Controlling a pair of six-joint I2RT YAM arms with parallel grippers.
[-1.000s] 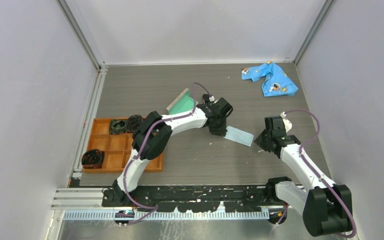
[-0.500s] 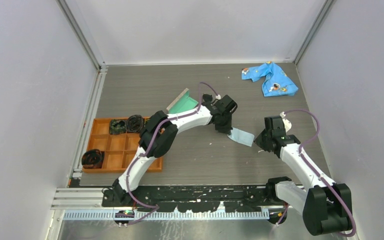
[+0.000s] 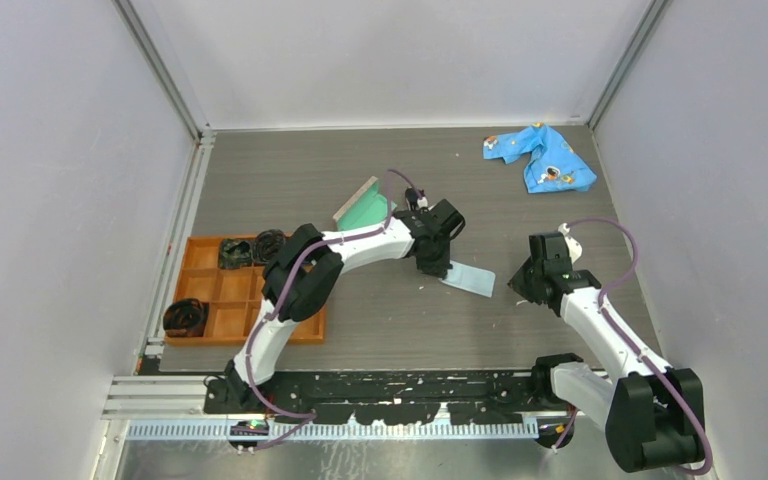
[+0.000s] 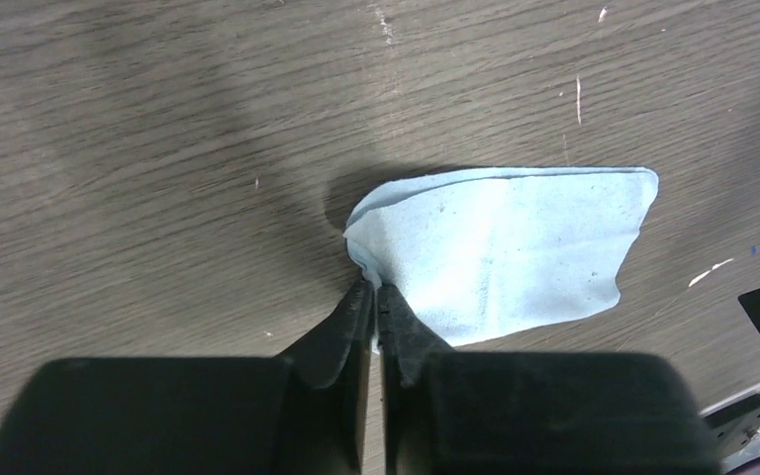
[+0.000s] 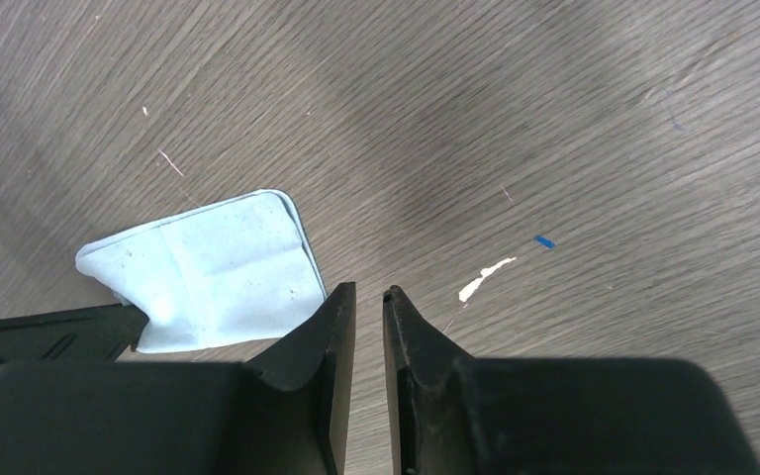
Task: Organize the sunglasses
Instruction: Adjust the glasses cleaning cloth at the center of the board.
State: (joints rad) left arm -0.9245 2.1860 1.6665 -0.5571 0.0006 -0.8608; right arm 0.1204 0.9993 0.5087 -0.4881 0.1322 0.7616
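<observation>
A dark grey wood-grain tabletop (image 3: 290,180) fills the floor between pale walls. The white-and-black left arm (image 3: 360,245) reaches out over its middle. The right arm (image 3: 600,320) bends over the right side.

An orange compartment tray (image 3: 228,288) sits at the left edge of the table. It holds three dark coiled bundles, two in the far compartments (image 3: 235,252) (image 3: 268,245) and one in the near left compartment (image 3: 185,317). A crumpled bright blue fabric with small printed figures (image 3: 545,160) lies at the far right corner, well apart from both arms. An open oblong case with teal lining and a grey-tan edge (image 3: 365,208) lies just beyond the left arm's wrist.

A light blue rectangular cleaning cloth (image 3: 470,279) lies flat between the two wrists. The left gripper (image 4: 376,297) is clamped on one bunched corner of this cloth (image 4: 505,252), its fingers pressed together on the fabric. The right gripper (image 5: 368,295) hangs just beside the cloth's opposite end (image 5: 218,267), its fingers a narrow gap apart with nothing between them.

A small white fleck (image 5: 485,277) and a tiny blue fleck (image 5: 544,240) mark the table near the right gripper.

I cannot tell where the sunglasses are from any of the views.
</observation>
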